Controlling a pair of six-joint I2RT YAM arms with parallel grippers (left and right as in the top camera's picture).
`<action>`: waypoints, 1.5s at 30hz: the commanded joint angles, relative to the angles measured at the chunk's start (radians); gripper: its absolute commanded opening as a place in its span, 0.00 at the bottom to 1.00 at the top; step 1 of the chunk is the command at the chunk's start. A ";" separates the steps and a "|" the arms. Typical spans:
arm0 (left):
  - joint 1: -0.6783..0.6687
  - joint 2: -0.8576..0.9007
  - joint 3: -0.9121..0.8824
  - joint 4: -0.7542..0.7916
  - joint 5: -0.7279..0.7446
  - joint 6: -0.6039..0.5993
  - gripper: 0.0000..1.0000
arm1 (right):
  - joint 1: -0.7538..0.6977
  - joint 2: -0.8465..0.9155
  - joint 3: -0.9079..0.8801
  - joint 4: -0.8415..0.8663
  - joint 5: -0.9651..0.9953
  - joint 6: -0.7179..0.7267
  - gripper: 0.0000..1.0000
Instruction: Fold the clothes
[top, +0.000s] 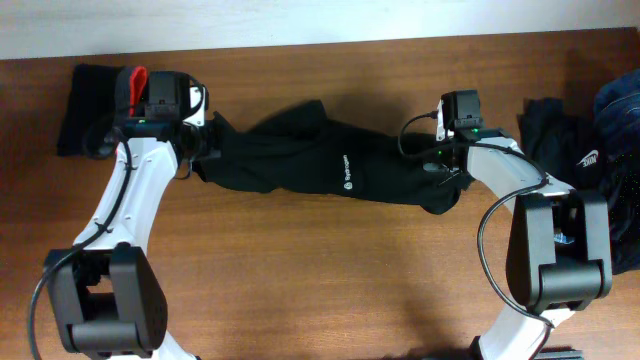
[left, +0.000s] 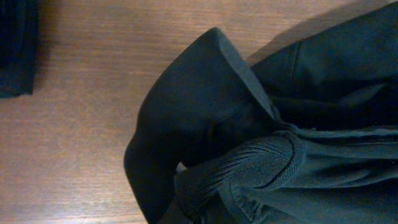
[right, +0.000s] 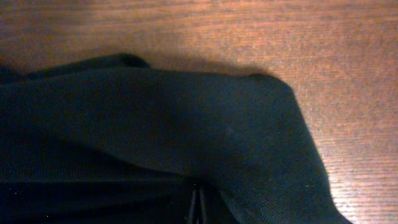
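Observation:
A large black shirt (top: 330, 165) with a small white logo (top: 345, 172) lies bunched in a long band across the middle of the wooden table. My left gripper (top: 205, 150) is shut on its left end; in the left wrist view, gathered ribbed fabric (left: 249, 168) covers the fingers. My right gripper (top: 440, 178) is shut on the shirt's right end. In the right wrist view the fingertips (right: 198, 208) stand pressed together, pinching the black cloth (right: 186, 124).
A folded black garment (top: 90, 105) with a red part (top: 138, 80) lies at the back left, seen also in the left wrist view as a dark garment (left: 15, 50). More dark clothes (top: 555, 130) and a blue one (top: 620, 100) are heaped at the right edge.

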 joint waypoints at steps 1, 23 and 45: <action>0.028 0.008 0.018 -0.009 -0.020 0.016 0.00 | -0.010 0.009 -0.003 0.014 0.024 -0.032 0.04; 0.079 0.006 0.107 -0.006 -0.013 0.016 0.84 | -0.054 0.000 0.118 -0.089 -0.093 -0.072 0.96; -0.409 0.209 0.136 0.080 0.190 0.021 0.99 | -0.120 -0.006 0.266 -0.567 -0.094 0.072 0.99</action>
